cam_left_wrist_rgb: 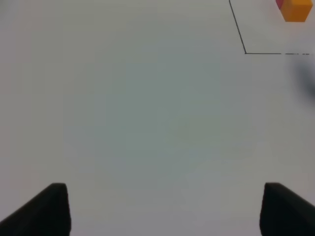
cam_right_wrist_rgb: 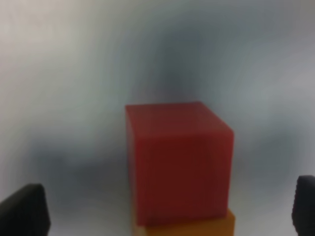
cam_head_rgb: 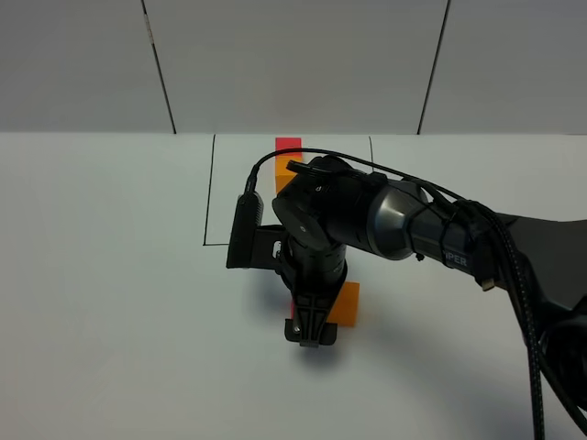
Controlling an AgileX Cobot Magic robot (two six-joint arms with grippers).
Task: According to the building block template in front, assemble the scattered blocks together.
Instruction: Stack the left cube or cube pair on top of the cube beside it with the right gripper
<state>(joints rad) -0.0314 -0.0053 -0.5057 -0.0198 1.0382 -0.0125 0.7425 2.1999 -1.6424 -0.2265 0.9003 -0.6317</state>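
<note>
My right gripper (cam_head_rgb: pixel 312 330) hangs over the red block (cam_right_wrist_rgb: pixel 178 160), fingers (cam_right_wrist_rgb: pixel 24 211) wide apart and not touching it. The orange block (cam_head_rgb: pixel 347 302) sits right against the red one. The template (cam_head_rgb: pixel 288 147) sits inside the black line box (cam_head_rgb: pixel 208 192) by the far edge of the table (cam_head_rgb: pixel 110 275) (my arm (cam_head_rgb: pixel 413 225) hides part of it). My left gripper (cam_left_wrist_rgb: pixel 165 187) is spread too, over open white table, with the box corner nearby.

matt cubes, glossy arm

the red cube (cam_right_wrist_rgb: pixel 177 162) and orange cube (cam_head_rgb: pixel 347 304) look smooth, plain and matt. the white table (cam_head_rgb: pixel 110 302) is smooth and matt too. the arm (cam_head_rgb: pixel 394 220) has a glossy dark casing.
</note>
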